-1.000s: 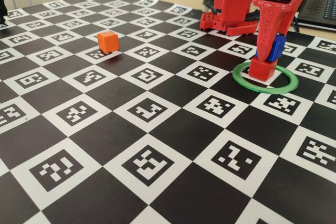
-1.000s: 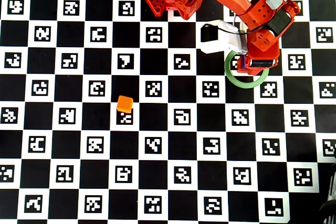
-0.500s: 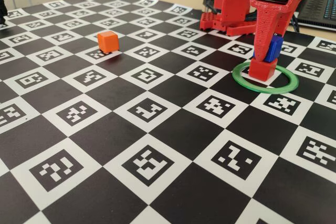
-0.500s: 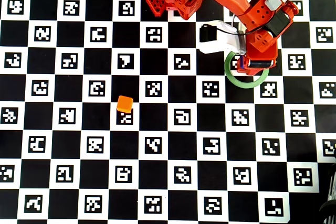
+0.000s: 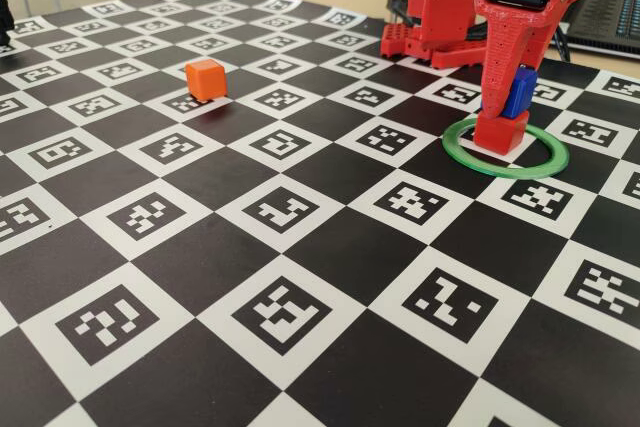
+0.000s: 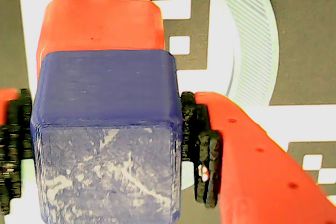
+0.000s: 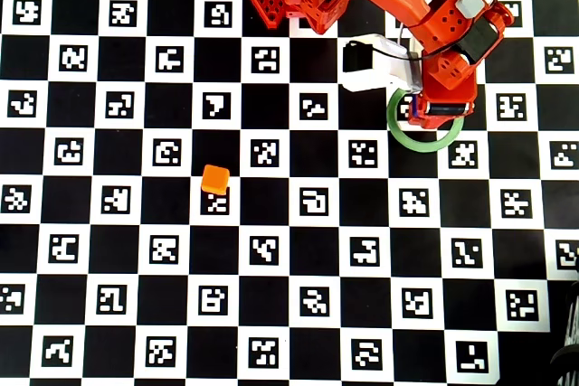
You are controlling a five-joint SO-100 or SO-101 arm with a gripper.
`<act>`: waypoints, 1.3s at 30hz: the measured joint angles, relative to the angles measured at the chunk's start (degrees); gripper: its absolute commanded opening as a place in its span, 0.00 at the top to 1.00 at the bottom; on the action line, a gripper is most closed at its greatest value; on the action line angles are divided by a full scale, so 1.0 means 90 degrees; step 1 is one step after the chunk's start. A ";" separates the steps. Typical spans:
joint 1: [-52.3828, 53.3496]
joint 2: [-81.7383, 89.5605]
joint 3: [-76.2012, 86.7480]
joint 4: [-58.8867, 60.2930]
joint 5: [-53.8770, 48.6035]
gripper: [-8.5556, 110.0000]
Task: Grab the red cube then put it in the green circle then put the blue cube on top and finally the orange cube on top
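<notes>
The red cube (image 5: 499, 133) sits inside the green circle (image 5: 520, 174), left of its middle in the fixed view. My gripper (image 5: 510, 107) is shut on the blue cube (image 5: 520, 92), which is held just over the red cube's top and offset to its far right side; whether they touch is unclear. The wrist view shows the blue cube (image 6: 105, 135) pinched between black pads (image 6: 202, 150), with the red cube (image 6: 100, 24) and the green circle (image 6: 257, 40) beyond. The orange cube (image 5: 205, 78) stands apart, far left on the mat. From overhead the orange cube (image 7: 215, 179) is left of the gripper (image 7: 434, 115), which hides both cubes.
The red arm base (image 5: 440, 7) stands behind the ring at the mat's far edge. A white camera block (image 7: 375, 62) rides on the arm. The checkered marker mat (image 5: 300, 277) covers the table, and a dark keyboard (image 5: 610, 17) lies off its far right.
The arm's upper part has leaned slightly to the left. The blue cube stays in the gripper over the red cube, and the orange cube has not moved.
</notes>
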 measured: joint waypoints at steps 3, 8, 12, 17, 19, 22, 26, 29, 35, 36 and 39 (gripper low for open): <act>0.0000 0.0000 0.0020 -0.0020 0.0020 0.68; -0.0029 0.0000 0.0020 -0.0020 0.0098 0.63; -0.0195 0.0000 0.0020 0.0098 0.0098 0.62; -0.0303 0.0215 -0.0098 0.0430 0.0098 0.61; -0.0303 0.0303 -0.0254 0.0615 0.0098 0.61; -0.0303 0.0420 -0.0537 0.0898 0.0039 0.61; -0.0176 0.0537 -0.1016 0.1406 -0.0117 0.60; -0.0010 0.0645 -0.1309 0.1748 -0.0283 0.60; 0.0645 0.0859 -0.2168 0.2510 -0.0859 0.60; 0.0801 0.0889 -0.2314 0.2637 -0.0967 0.60; 0.1436 0.0928 -0.2715 0.2969 -0.1504 0.60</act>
